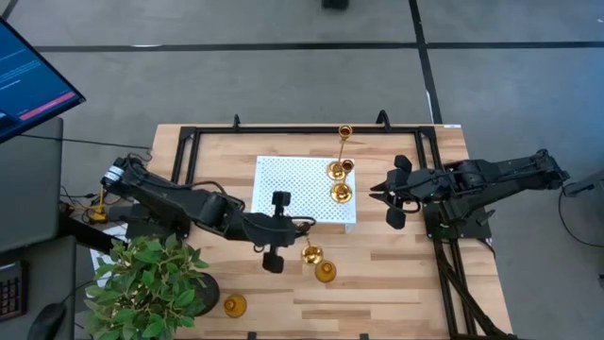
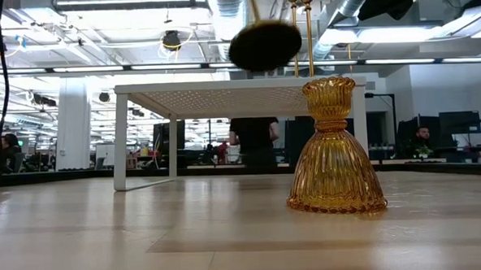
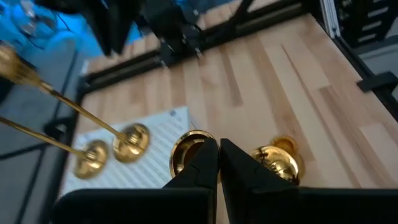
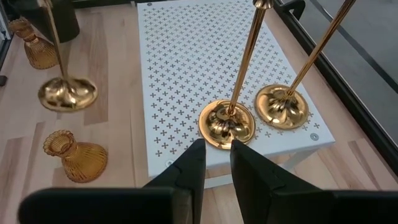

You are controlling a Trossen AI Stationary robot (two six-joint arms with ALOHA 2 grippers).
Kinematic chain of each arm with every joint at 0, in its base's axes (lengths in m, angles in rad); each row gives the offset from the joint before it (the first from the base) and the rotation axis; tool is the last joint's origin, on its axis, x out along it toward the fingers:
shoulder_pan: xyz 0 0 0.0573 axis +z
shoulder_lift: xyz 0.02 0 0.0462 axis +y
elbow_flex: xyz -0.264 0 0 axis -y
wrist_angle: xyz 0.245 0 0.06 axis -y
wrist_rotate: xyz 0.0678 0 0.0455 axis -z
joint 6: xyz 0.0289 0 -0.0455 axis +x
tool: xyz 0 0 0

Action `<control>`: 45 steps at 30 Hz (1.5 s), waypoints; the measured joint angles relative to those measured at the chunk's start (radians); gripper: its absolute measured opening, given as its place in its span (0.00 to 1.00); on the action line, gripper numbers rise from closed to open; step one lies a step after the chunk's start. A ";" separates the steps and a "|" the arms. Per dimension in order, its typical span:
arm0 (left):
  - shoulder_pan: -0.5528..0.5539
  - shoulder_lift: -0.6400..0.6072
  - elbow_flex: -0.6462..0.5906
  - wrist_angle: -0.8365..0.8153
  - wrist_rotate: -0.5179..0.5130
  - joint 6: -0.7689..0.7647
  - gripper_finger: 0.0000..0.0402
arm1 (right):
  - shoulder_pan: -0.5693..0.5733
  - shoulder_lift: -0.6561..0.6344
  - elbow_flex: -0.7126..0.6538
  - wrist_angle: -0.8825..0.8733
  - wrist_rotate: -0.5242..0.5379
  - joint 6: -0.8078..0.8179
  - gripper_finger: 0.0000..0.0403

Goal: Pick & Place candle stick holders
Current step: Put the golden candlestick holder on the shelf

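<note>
My left gripper [image 1: 304, 229] is shut on a tall thin-stemmed gold holder [image 1: 311, 253], just off the white tray's near edge. The low view shows its dark base underside [image 2: 265, 46] in the air. Two more tall gold holders [image 4: 227, 124] [image 4: 283, 107] stand by their round bases on the white perforated tray [image 1: 293, 184]. Two squat amber ribbed holders [image 1: 325, 272] [image 1: 235, 305] stand on the table. My right gripper [image 4: 216, 152] is open and empty at the tray's right edge, just short of the nearer gold base. My left gripper holds the tall gold holder by its thin stem [image 4: 53, 46], well above the base. Its own fingers [image 3: 205, 163] hide the place of contact in the left wrist view. The holder hangs nearly upright, and its round base [image 3: 186, 146] is clear of the table.
A potted plant [image 1: 151, 283] stands at the table's near left corner. A black frame [image 1: 189, 142] runs along the table's far, left and right sides. Bare wood lies near the front edge, right of the amber holders. People sit in the room behind.
</note>
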 joint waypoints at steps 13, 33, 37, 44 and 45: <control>0.067 -0.001 0.129 -0.047 -0.190 0.271 0.01 | 0.000 0.000 0.000 -0.021 0.000 0.000 0.16; 0.333 0.066 0.129 -0.049 -0.040 0.322 0.01 | 0.000 0.000 0.000 -0.026 0.000 0.000 0.16; 0.349 0.077 0.129 -0.048 -0.036 0.320 0.01 | 0.000 0.000 0.000 -0.027 0.000 -0.002 0.16; 0.349 0.087 0.129 -0.042 -0.001 0.317 0.01 | 0.000 0.000 0.000 -0.027 0.000 -0.003 0.16; 0.349 0.087 0.129 -0.040 0.005 0.312 0.01 | 0.000 0.000 0.000 -0.027 0.000 -0.002 0.16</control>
